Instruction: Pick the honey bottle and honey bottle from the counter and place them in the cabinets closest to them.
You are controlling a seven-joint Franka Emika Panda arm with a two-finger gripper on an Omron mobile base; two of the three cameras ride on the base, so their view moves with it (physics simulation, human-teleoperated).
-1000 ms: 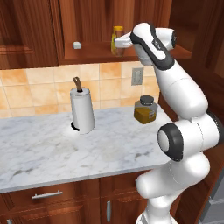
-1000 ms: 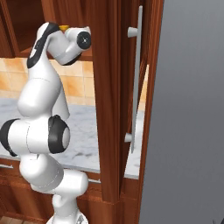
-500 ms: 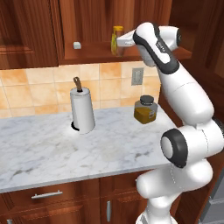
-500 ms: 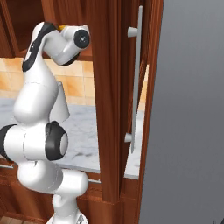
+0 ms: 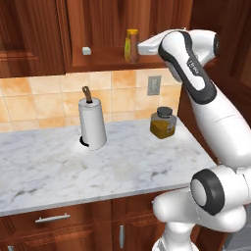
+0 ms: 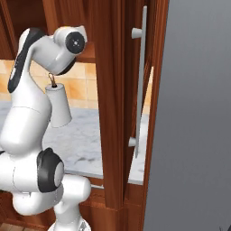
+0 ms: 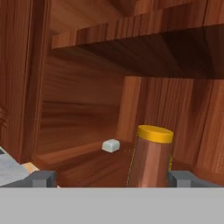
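Observation:
A honey bottle [image 5: 131,45], amber with an orange-yellow cap, stands upright on the open shelf of the reddish-brown wall cabinet [image 5: 103,61]. My gripper [image 5: 139,49] is at shelf height, just right of it. In the hand view the honey bottle [image 7: 150,158] stands close between my two dark fingertips, nearer the right one, with a gap only on its left side. The gripper [image 7: 113,179] is open and holds nothing. The cabinet shelf [image 7: 78,159] runs on to the left of the bottle.
A small pale block [image 5: 86,50] [image 7: 110,145] lies on the shelf left of the bottle. On the marble counter [image 5: 59,171] stand a paper-towel roll [image 5: 92,122] [image 6: 58,104] and a wide amber jar with a dark lid [image 5: 163,122]. A tall wooden panel [image 6: 113,103] rises at the counter's right end.
The arm's elbow has sunk lower and swung slightly right. The hand has drawn back a little to the right from the bottle on the shelf, jaws still wide.

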